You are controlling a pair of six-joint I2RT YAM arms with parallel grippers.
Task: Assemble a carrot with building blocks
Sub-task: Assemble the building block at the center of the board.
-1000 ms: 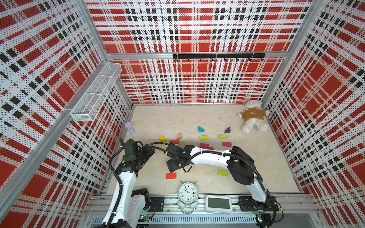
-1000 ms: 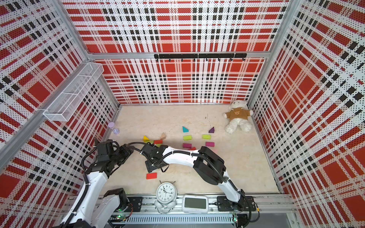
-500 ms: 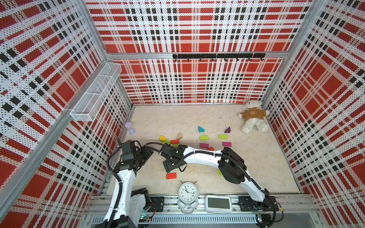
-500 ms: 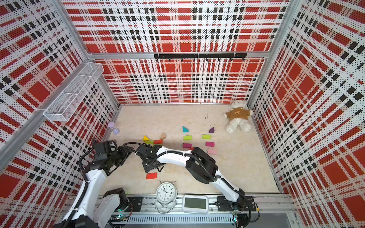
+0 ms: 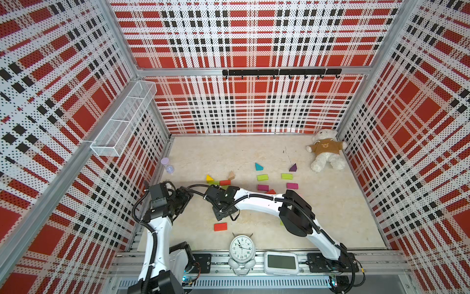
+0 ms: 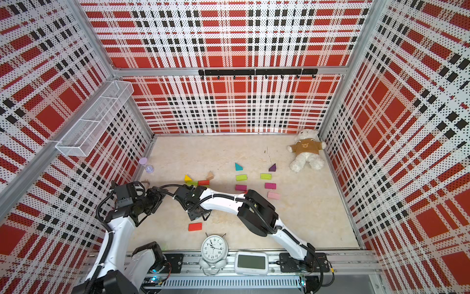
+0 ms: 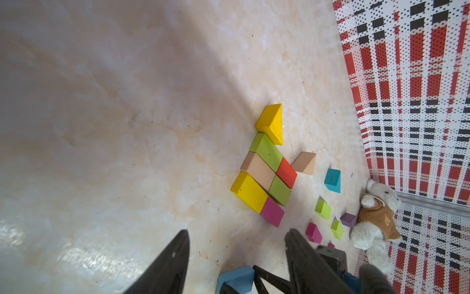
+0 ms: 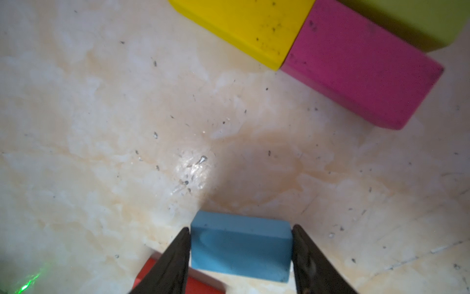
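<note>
Hidden beneath the white right arm [image 5: 259, 203] in both top views, a blue rectangular wooden block [image 8: 240, 249] is shown by the right wrist view, clamped at both ends by the right end effector [image 8: 240, 227] just beside a red rectangular block [image 8: 203, 283]. The left end effector [image 7: 237, 231] is seen spread apart and empty. Bare counter [image 8: 127, 127] is seen between the blue block and the abutting yellow rectangular block [image 8: 244, 23] and magenta rectangular block [image 8: 356, 76].

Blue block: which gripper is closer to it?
Right. The right gripper has a finger against each side of the blue block; the left gripper hangs open and empty off to its left, apart.
</note>
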